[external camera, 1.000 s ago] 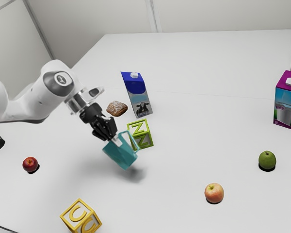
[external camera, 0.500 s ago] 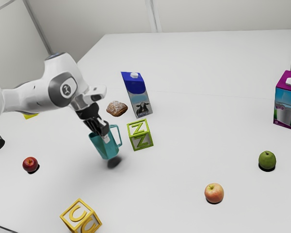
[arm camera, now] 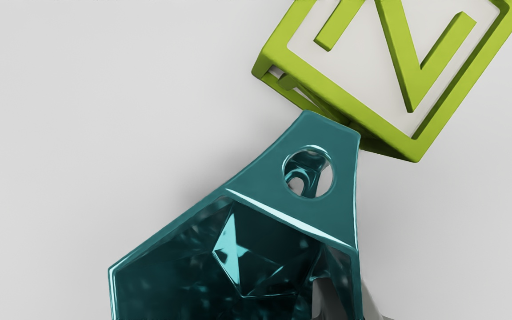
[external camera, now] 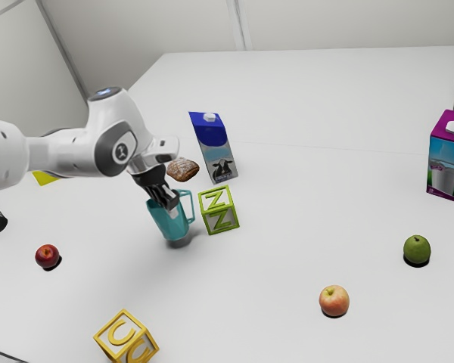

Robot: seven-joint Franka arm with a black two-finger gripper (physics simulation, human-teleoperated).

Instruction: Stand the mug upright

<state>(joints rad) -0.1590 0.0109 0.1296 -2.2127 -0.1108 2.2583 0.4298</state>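
Jaws: the gripper (external camera: 173,212) is pinching the mug's wall, one finger inside, one outside.
Mug: the mug (external camera: 168,226) is leaning slightly, mouth up, its handle (external camera: 190,206) facing the green block (external camera: 219,209); base contact is escaping me.
Risk: releasing while it is leaning might topple it; swinging blockward might knock the handle.
Table: white tabletop (external camera: 325,219) is spreading around.
Room: pale walls (external camera: 340,23) are standing behind.

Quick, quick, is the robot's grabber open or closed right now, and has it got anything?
Gripper: closed on the teal mug, pinching its wall from inside and outside.
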